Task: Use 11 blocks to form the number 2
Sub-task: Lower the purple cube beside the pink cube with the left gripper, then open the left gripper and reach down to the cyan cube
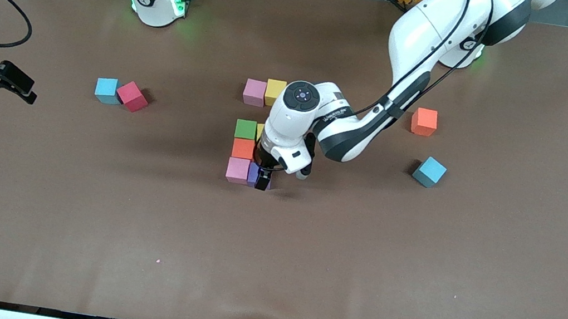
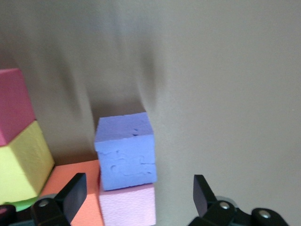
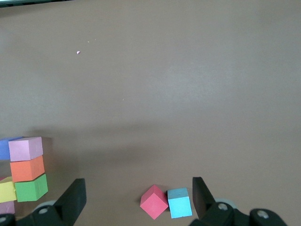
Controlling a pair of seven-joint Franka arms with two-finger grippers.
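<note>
Fingers apart, purple block free

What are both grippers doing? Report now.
Left gripper: jaws open, holding nothing, over the purple block in the digit.
Right gripper: jaws open, empty, waiting above the red block and blue block.

I'm seeing a purple block showing what may be a faint puzzle-like pattern, a pale pink block, and a plain brown tabletop.
</note>
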